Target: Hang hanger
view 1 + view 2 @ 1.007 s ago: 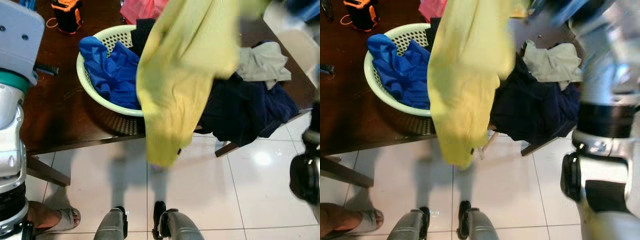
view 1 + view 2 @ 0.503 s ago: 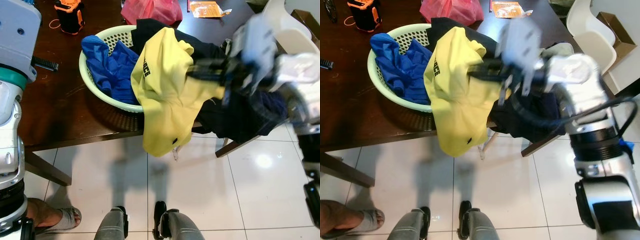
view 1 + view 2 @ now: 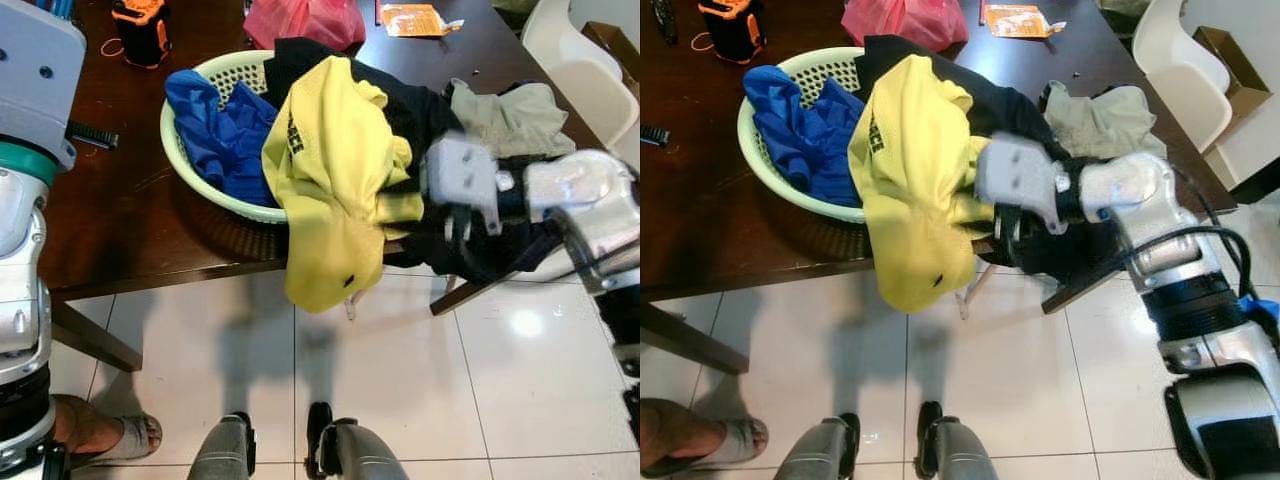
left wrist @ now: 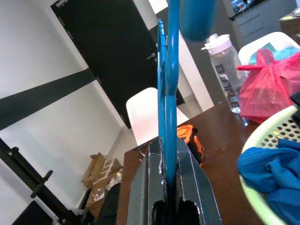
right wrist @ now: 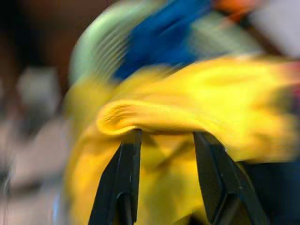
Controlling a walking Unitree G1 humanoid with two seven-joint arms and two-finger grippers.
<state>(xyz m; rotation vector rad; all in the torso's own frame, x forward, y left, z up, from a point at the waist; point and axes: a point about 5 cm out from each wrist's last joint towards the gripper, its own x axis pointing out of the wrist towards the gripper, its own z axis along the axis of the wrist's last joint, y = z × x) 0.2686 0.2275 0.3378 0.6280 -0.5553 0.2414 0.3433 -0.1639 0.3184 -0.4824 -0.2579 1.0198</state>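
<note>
Where dark table (image 3: 120, 220) meets white tile floor (image 3: 400, 380), right end effector (image 5: 165, 140) spread at yellow shirt (image 3: 330, 170).

Dark wooden table (image 3: 120, 230), pale green laundry basket (image 3: 176, 150), red bag (image 3: 300, 18), orange device (image 3: 140, 28), orange packet (image 3: 412, 18)

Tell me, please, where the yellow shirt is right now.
In the eye views the yellow shirt is draped over the pale green laundry basket's right rim and the table edge, with the right gripper at it.
</note>
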